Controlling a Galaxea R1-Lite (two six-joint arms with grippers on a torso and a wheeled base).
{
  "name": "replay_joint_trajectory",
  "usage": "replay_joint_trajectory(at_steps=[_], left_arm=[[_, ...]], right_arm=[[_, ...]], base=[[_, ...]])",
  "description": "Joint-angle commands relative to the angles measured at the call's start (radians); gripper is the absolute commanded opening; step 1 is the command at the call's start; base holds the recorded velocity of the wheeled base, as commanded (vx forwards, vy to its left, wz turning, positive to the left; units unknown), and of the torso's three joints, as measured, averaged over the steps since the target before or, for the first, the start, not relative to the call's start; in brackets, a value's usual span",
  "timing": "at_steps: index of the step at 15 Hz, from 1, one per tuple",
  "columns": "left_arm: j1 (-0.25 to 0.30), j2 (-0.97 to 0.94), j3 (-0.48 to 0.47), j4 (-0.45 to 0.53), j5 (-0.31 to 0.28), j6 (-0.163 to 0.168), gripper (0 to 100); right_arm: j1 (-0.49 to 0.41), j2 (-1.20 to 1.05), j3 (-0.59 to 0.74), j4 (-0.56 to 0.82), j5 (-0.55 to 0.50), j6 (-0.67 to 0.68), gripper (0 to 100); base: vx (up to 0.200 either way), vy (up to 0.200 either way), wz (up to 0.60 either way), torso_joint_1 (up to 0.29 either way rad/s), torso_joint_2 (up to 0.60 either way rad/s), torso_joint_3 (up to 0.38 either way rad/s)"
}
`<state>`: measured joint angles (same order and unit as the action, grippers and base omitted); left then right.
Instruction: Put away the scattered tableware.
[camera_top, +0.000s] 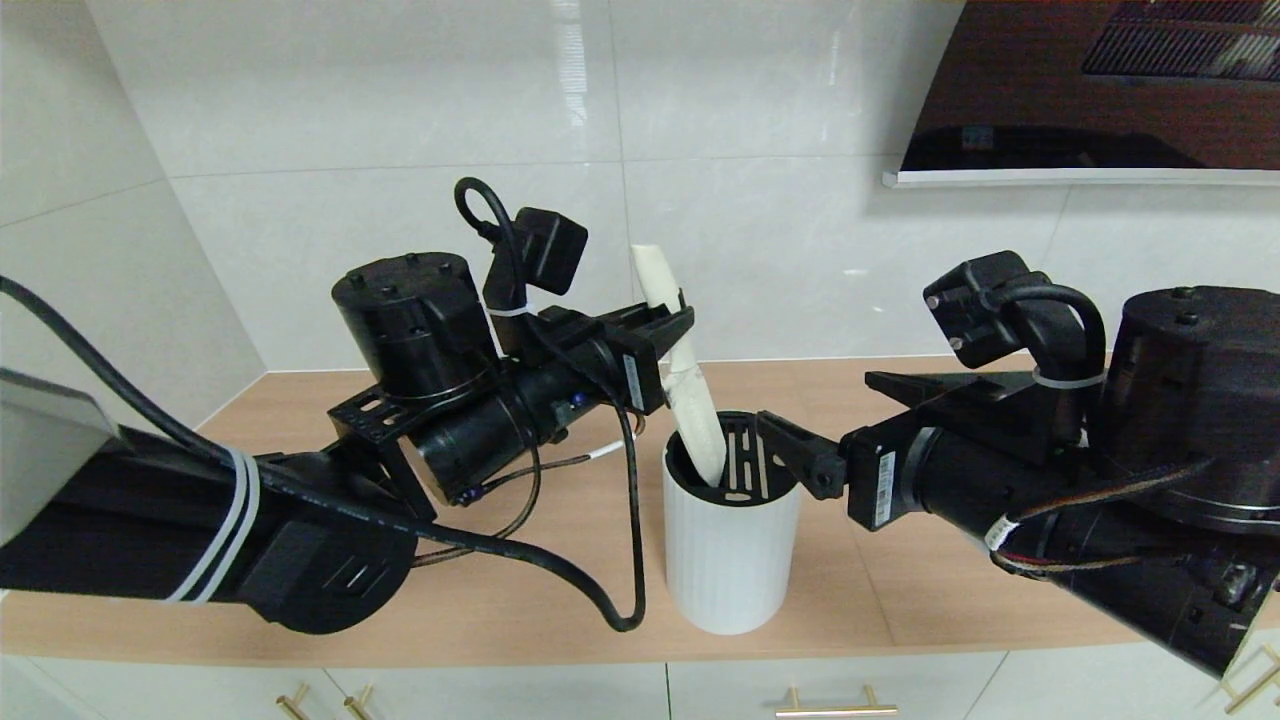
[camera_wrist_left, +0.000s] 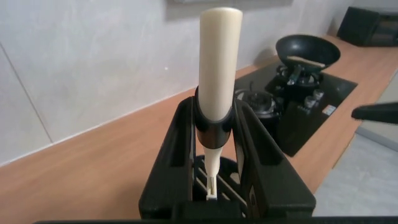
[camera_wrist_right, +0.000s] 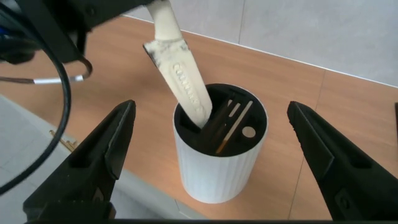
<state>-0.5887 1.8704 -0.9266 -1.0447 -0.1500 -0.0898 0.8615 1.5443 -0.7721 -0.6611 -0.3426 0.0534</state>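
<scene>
A knife (camera_top: 697, 405) with a cream handle and a white blade stands tilted, its tip inside the white ribbed utensil holder (camera_top: 730, 565) on the wooden counter. My left gripper (camera_top: 672, 338) is shut on the knife's handle (camera_wrist_left: 219, 68) just above the holder, with the handle end sticking up past the fingers (camera_wrist_left: 184, 140). In the right wrist view the blade (camera_wrist_right: 184, 84) leans against the holder's (camera_wrist_right: 217, 171) rim, beside the slots of the black insert inside. My right gripper (camera_top: 818, 402) hovers open beside the holder's top, and its jaws stand wide on either side of the cup (camera_wrist_right: 211, 112).
A tiled wall runs close behind the counter (camera_top: 930, 600). The counter's front edge is just before the holder, with drawers (camera_top: 830, 695) below. A black cooktop (camera_wrist_left: 305, 99) with a dark pan (camera_wrist_left: 308, 51) lies farther along, under a range hood (camera_top: 1080, 95).
</scene>
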Motion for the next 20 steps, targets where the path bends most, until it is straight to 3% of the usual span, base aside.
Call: replay_joint_trajectory(at_steps=[1,4,20], left_arm=[[-0.005,0.021,0.005,0.0,0.0,0.007,0],[-0.019,0.064,0.005,0.0,0.001,0.036,0],[-0.065,0.165,0.003,-0.023,0.024,0.05,0]], right_arm=[[0.001,0.007,-0.001,0.0,-0.001,0.0,100],[0.001,0.014,0.001,-0.002,0.0,0.0,100],[0.001,0.014,0.001,-0.002,0.0,0.0,100]], base=[[0.0,0.0,0.0,0.0,0.0,0.0],[0.0,0.0,0.0,0.0,0.0,0.0],[0.0,0.0,0.0,0.0,0.0,0.0]])
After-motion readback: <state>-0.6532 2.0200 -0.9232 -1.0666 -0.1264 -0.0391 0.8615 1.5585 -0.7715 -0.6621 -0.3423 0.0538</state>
